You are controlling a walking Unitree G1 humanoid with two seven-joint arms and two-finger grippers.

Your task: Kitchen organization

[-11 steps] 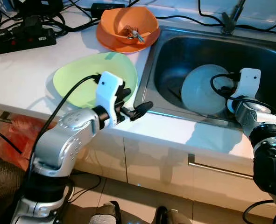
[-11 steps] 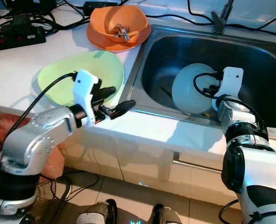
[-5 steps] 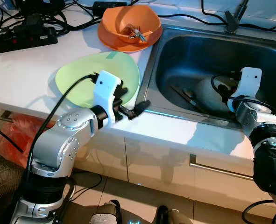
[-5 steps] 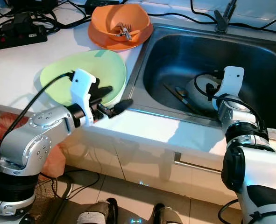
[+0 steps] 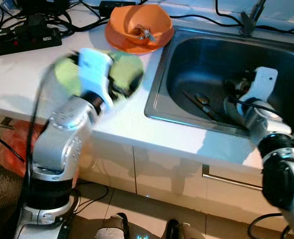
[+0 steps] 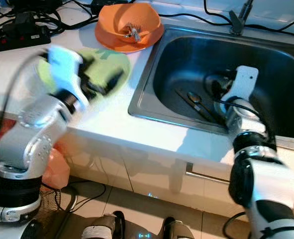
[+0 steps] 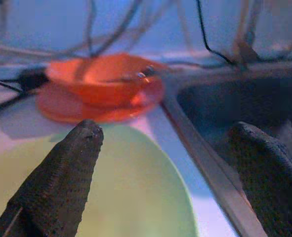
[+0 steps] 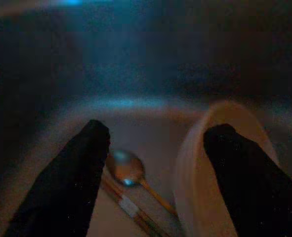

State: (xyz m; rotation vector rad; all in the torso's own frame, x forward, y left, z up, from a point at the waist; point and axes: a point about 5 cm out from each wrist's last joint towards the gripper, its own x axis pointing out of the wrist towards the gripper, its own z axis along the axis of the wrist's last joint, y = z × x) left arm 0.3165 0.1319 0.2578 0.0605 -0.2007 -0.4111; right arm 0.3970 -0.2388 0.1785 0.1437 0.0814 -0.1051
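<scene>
Right wrist view is showing the right gripper (image 8: 153, 182) reaching down into the sink (image 5: 206, 59) with its two black fingers spread wide and nothing between them. Just beyond the fingertips, a spoon (image 8: 125, 170) and a pair of chopsticks (image 8: 131, 207) are lying on the sink floor, their long axes running from the sink's middle toward its front edge. A pale bowl (image 8: 205, 163) is standing tipped on its rim close against one finger, not held. The right arm is plainly the nearer one to all three, and the cutlery is lying ahead of the gripper and slightly toward the sink's left wall.

On the worktop, the left gripper (image 7: 165, 163) is hovering over the green plate (image 7: 116, 192), also spread and empty, pointing toward the orange bowl (image 5: 139, 27) at the worktop's back edge beside the sink's left rim; that bowl is holding some small metal pieces.

Compared with a second ago, the pale bowl is no longer sitting broad and round in the sink's middle but tipped near the right gripper, uncovering the spoon and chopsticks. The left arm, then low at the worktop's front edge, is now swinging up over the green plate, blurred by motion.
</scene>
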